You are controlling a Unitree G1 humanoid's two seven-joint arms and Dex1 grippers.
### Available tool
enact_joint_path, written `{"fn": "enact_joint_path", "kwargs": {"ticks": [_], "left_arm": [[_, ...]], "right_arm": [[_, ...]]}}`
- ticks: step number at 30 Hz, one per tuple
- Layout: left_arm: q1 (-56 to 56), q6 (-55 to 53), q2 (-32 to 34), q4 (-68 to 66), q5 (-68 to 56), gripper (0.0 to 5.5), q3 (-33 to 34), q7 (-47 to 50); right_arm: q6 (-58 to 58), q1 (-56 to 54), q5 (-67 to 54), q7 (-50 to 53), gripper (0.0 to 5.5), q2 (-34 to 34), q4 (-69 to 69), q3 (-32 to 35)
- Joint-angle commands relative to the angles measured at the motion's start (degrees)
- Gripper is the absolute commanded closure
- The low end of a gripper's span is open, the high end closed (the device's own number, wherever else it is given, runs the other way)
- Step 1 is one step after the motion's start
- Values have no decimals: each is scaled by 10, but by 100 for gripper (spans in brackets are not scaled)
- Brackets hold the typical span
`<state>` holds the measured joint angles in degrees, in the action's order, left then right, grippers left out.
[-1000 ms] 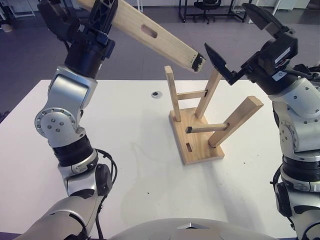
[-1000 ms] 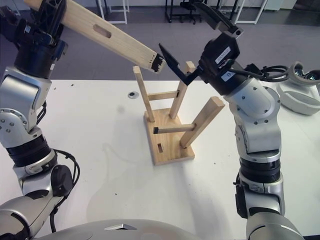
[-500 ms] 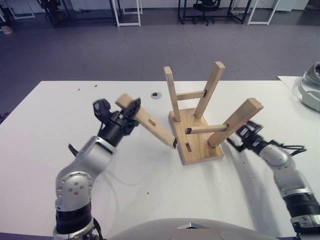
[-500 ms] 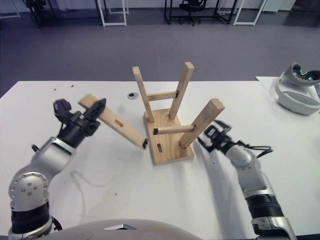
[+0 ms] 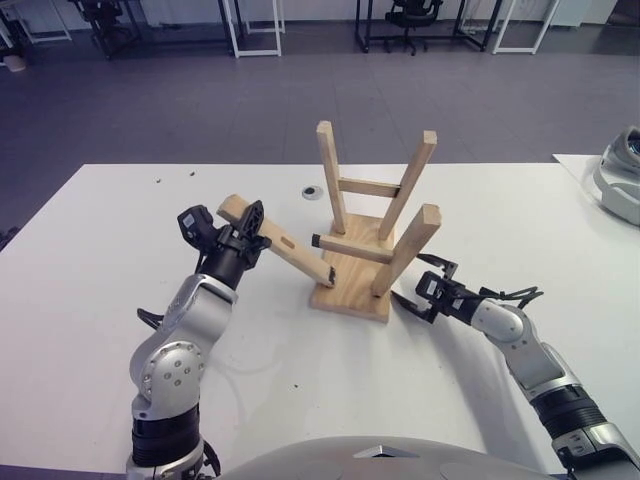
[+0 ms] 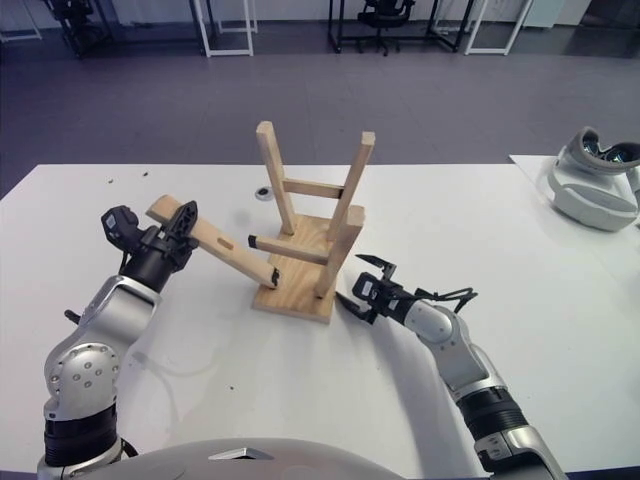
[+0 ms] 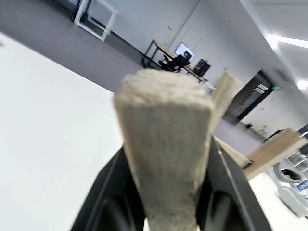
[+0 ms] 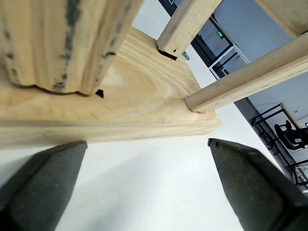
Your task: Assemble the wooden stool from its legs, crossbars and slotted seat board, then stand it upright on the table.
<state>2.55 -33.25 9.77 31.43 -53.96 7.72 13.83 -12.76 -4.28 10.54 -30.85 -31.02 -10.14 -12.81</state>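
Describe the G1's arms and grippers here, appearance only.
Both arms have rounded silver-grey shells with black joint sections. The left arm has a round joint cap ringed with small bolts. The right arm has thin black cables looping by the wrist and a black band further up. The left gripper and right gripper are black, each with two flat, tapered fingers.

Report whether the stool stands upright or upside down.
Upside down: the seat board rests on the table with three legs pointing up; the left gripper holds the fourth leg.
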Motion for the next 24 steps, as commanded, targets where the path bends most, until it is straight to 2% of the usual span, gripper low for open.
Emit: {"fn": "enact_joint_path", "kwargs": {"ticks": [1, 7, 16, 24], "left_arm": [[26, -21, 30, -25, 50, 448, -18, -23], [60, -99, 73, 3, 63, 448, -49, -29], [71, -144, 72, 29, 114, 448, -104, -21], [68, -165, 86, 6, 209, 448, -173, -32]], "right_arm": [[5, 1, 17, -6, 80, -7, -19, -8], [7, -7, 21, 8, 80, -2, -6, 2], [30, -8, 23, 13, 80, 11, 27, -5], [53, -16, 29, 15, 80, 26, 45, -7]]}}
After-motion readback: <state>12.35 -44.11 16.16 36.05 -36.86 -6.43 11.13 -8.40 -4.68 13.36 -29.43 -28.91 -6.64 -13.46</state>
